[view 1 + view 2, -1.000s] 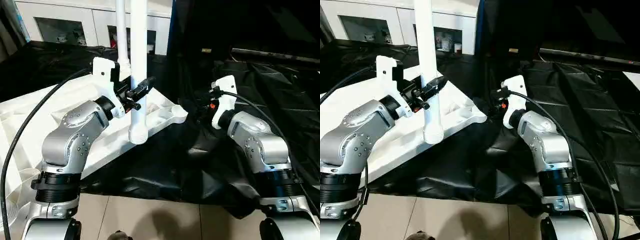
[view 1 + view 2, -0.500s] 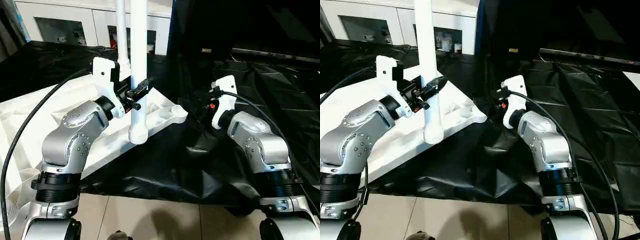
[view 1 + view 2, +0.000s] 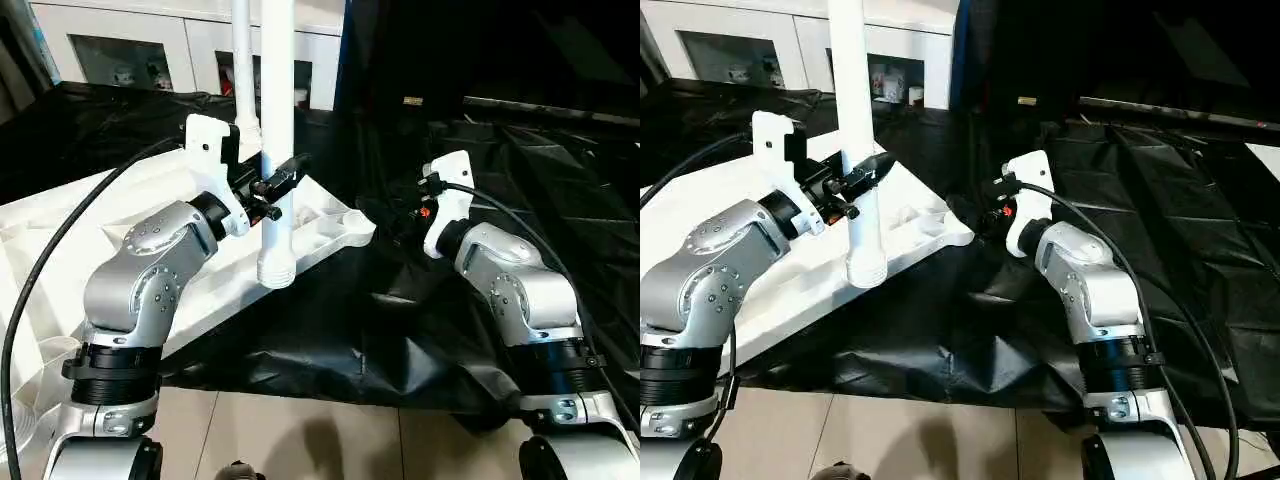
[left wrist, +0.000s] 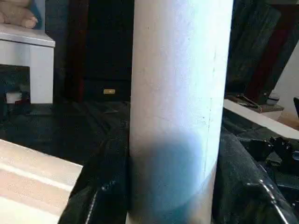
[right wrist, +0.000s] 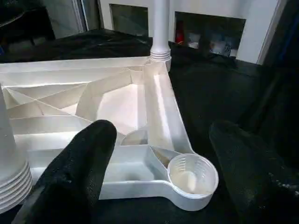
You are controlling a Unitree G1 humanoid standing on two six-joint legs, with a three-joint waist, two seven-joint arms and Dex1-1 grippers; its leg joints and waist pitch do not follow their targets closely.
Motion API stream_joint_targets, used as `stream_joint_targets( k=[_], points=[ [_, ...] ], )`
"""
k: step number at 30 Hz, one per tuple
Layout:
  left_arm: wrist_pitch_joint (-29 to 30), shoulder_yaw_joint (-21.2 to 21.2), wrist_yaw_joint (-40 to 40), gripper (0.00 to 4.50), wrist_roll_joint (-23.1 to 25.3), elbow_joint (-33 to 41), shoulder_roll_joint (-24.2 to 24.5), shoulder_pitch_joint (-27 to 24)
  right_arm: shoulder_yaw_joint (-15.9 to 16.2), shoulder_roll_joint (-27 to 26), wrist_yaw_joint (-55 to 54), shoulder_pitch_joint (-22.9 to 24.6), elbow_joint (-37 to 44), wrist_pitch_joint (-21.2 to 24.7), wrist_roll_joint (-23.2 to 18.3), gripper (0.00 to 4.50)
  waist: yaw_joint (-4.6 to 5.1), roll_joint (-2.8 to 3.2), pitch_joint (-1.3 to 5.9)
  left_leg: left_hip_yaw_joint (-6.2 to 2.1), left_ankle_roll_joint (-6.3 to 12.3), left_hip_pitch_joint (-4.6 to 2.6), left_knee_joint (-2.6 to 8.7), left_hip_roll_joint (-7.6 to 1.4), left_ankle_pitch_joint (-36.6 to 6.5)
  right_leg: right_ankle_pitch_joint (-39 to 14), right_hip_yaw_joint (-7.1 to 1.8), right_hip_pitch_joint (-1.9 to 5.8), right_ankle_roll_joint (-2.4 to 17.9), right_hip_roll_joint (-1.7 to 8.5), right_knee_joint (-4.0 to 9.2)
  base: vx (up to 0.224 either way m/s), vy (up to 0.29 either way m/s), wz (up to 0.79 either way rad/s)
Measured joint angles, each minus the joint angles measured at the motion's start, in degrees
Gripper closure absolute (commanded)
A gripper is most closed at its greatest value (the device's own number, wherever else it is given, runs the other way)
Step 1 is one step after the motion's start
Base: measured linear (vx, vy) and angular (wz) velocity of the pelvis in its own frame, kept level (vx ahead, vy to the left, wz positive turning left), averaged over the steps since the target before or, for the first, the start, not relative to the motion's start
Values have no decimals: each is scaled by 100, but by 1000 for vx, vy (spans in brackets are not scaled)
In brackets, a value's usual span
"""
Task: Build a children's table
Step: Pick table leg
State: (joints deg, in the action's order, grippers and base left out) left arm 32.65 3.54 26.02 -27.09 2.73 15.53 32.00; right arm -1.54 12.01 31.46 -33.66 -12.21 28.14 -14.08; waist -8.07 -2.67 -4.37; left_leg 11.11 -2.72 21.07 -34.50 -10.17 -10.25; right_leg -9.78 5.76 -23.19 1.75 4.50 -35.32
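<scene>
Your left end effector (image 3: pixel 272 186) is clamped around an upright white table leg (image 3: pixel 276 150), its threaded end hanging above the upturned tabletop (image 5: pixel 117 107). Your right end effector (image 5: pixel 163 158) is released, with the empty corner socket (image 5: pixel 192 175) directly ahead between its fingers.

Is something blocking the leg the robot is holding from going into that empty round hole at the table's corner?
Nothing visible blocks it. The leg hangs upright in the left claw, and the empty corner socket sits open beside it.

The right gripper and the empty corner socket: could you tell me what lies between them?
Only bare black sheeting lies between the open right gripper and the corner socket, seen in the right wrist view.
</scene>
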Motion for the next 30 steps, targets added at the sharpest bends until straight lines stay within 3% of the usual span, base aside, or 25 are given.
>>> stream_joint_targets(
  k=[30],
  points=[
    [0, 0, 0, 262, 0, 0, 0, 0, 0, 0, -1, 0, 0, 0, 0, 89, 0, 0, 0, 0, 0, 0, 0, 0, 0, 0, 0, 0, 0, 0, 0, 0, 0, 0]
  ],
)
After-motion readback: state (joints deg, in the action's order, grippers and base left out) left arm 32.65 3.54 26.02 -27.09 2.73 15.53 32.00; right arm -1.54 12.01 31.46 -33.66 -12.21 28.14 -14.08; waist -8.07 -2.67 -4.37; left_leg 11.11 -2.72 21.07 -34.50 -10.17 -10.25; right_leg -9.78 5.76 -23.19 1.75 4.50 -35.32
